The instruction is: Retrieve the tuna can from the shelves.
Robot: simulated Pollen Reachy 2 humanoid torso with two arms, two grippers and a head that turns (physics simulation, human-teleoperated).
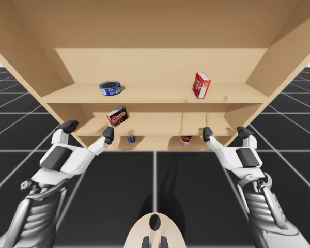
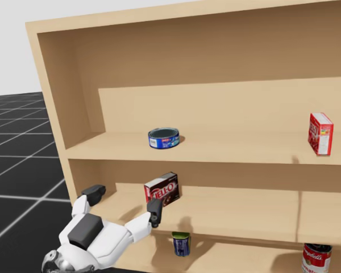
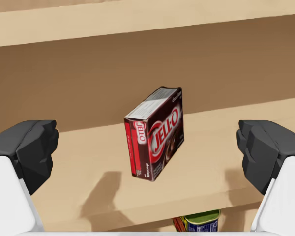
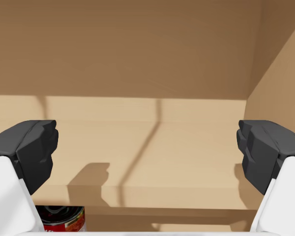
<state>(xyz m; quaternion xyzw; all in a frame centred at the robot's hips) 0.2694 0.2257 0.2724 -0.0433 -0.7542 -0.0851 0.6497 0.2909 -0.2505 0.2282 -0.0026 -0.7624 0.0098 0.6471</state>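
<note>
The tuna can (image 1: 110, 88) (image 2: 163, 138), flat and blue, lies on the upper shelf board (image 1: 155, 94), left of its middle. My left gripper (image 1: 89, 130) (image 2: 124, 200) (image 3: 147, 152) stands open at the front of the middle shelf, one level below the can and slightly to its left. Nothing is between its fingers; a dark red box (image 3: 155, 140) stands ahead of it. My right gripper (image 1: 226, 133) (image 4: 147, 152) is open too, facing the bare right end of the middle shelf.
The dark red box (image 1: 117, 115) (image 2: 162, 189) stands on the middle shelf under the tuna can. A red and white box (image 1: 201, 85) (image 2: 320, 133) is on the upper shelf's right. Below stand a small blue can (image 2: 181, 243) and a red and white can (image 2: 316, 257) (image 4: 64, 219).
</note>
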